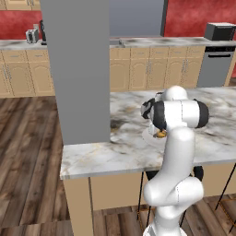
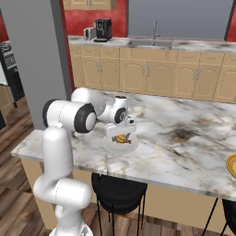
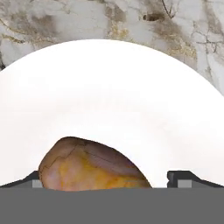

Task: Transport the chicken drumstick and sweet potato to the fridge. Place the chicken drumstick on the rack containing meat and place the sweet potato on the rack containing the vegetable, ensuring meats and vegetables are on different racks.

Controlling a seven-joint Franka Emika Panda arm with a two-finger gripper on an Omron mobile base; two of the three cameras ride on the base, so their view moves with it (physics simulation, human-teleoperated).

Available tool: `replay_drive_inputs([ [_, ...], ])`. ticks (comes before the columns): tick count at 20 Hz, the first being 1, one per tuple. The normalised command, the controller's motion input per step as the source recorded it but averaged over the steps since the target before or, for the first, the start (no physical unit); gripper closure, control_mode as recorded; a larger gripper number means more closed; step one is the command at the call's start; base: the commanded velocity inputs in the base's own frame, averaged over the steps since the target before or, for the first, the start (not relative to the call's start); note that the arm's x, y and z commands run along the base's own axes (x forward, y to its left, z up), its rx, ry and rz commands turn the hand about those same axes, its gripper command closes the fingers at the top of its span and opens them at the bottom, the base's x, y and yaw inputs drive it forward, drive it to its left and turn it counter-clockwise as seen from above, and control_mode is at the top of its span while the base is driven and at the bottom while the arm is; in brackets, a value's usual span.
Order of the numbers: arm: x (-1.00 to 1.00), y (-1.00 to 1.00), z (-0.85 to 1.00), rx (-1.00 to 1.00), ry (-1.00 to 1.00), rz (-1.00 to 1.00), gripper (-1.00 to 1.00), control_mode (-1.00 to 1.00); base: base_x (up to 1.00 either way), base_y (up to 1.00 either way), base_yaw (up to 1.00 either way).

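Observation:
On a white plate (image 3: 113, 87) near the front edge of the marble island lies the chicken drumstick (image 3: 89, 166), a golden-orange lump with a brownish top. My gripper (image 3: 108, 180) hangs straight down just above it, open. Its fingertips (image 3: 181, 178) stand wide apart on either side of the piece, not touching it. From the right base view the gripper (image 2: 120, 131) hovers over the plate (image 2: 110, 145), with the drumstick (image 2: 121, 138) peeking out below. The left base view has the gripper (image 1: 159, 131) mostly behind my own arm. The sweet potato and the fridge are out of view.
A wide grey pillar (image 1: 78, 69) stands at the island's left end. A black stool (image 2: 117, 189) is tucked under the counter. A yellow dish (image 2: 232, 166) sits at the island's right edge. Cabinets with a sink (image 2: 150, 44) and coffee machine (image 2: 102, 30) line the back wall.

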Motion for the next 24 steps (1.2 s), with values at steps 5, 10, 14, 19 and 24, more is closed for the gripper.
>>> replay_drive_inputs([
  [5, 0.0, 0.0, -0.49, 0.0, 0.16, 0.0, -1.0, -1.0, 0.0, 0.0, 0.0],
  [10, 0.0, 0.0, -0.51, 0.0, 0.15, 0.01, 1.0, -1.0, 0.0, 0.0, 0.0],
  [14, -0.43, 0.0, -0.26, 0.0, 0.02, 0.01, 1.0, -1.0, 0.0, 0.0, 0.0],
  [19, -0.66, -0.01, -0.02, 0.0, 0.0, 0.0, 1.0, -1.0, 0.0, 0.0, 0.0],
  [24, -0.39, 0.0, 0.0, 0.0, 0.0, -0.01, 1.0, -1.0, 0.0, 0.0, 0.0],
])
